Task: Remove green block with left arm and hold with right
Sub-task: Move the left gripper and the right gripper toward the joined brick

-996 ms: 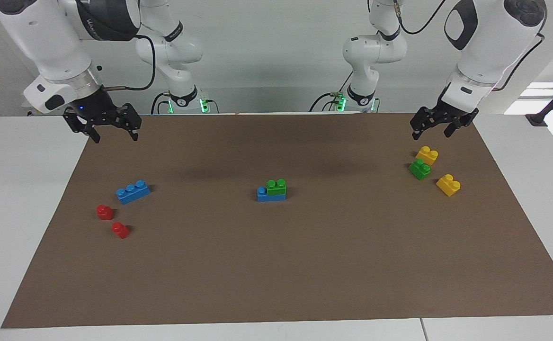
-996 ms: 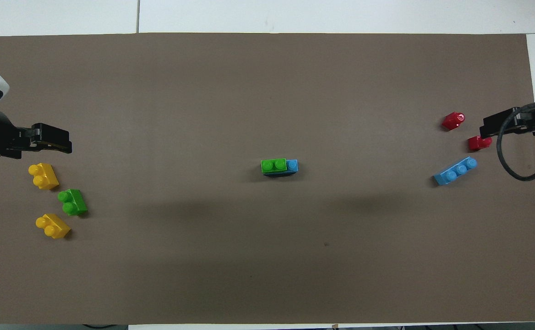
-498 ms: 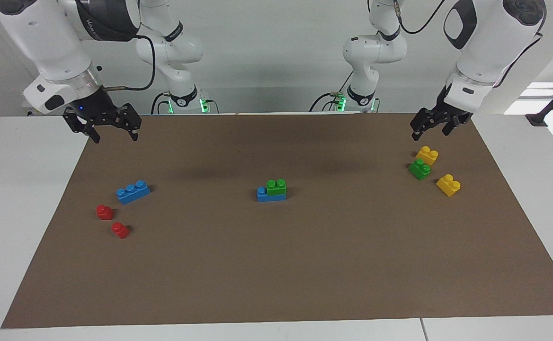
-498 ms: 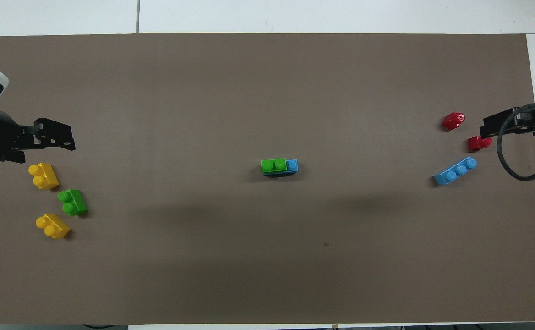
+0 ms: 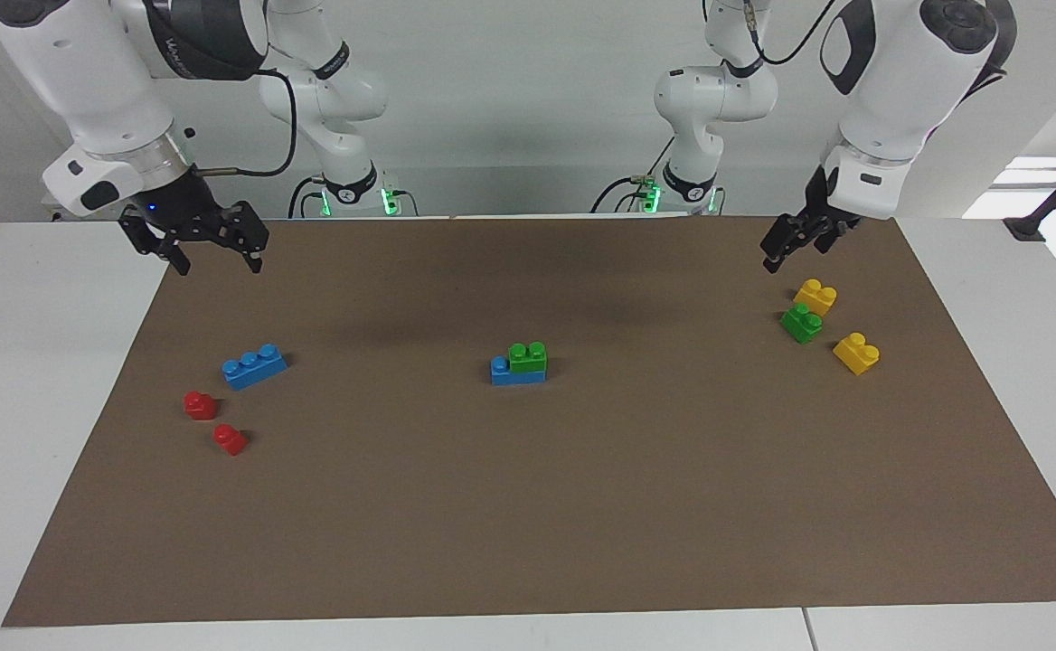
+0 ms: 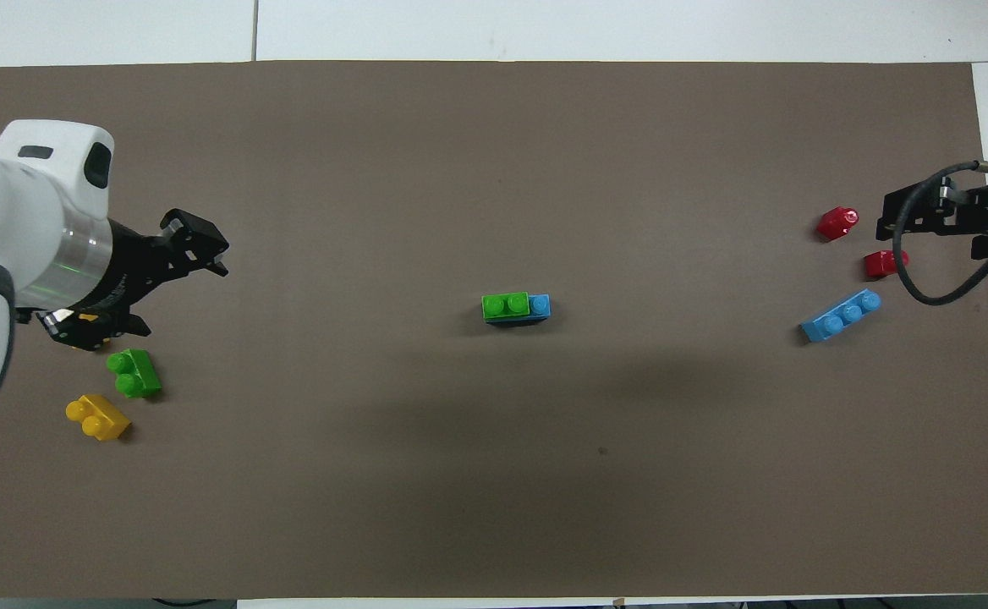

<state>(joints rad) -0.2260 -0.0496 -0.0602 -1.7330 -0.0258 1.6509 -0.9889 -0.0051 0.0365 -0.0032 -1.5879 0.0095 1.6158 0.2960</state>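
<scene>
A green block (image 5: 527, 356) sits on a blue brick (image 5: 514, 372) at the middle of the brown mat; both also show in the overhead view, the green block (image 6: 506, 304) and the blue brick (image 6: 540, 304). A second green block (image 5: 801, 323) lies between two yellow bricks toward the left arm's end, and shows in the overhead view (image 6: 134, 373). My left gripper (image 5: 786, 253) is open and empty in the air beside those bricks, also in the overhead view (image 6: 206, 254). My right gripper (image 5: 219, 262) is open and empty over the mat's edge at the right arm's end, also in the overhead view (image 6: 887, 228).
Two yellow bricks (image 5: 815, 296) (image 5: 856, 353) flank the second green block; the left wrist covers one in the overhead view. A loose blue three-stud brick (image 5: 254, 365) and two red blocks (image 5: 200, 404) (image 5: 231, 439) lie toward the right arm's end.
My left arm has swung toward the middle of the table and turned its wrist, and in the overhead view it now covers one yellow brick. The right gripper has shifted only slightly. No block has moved.
</scene>
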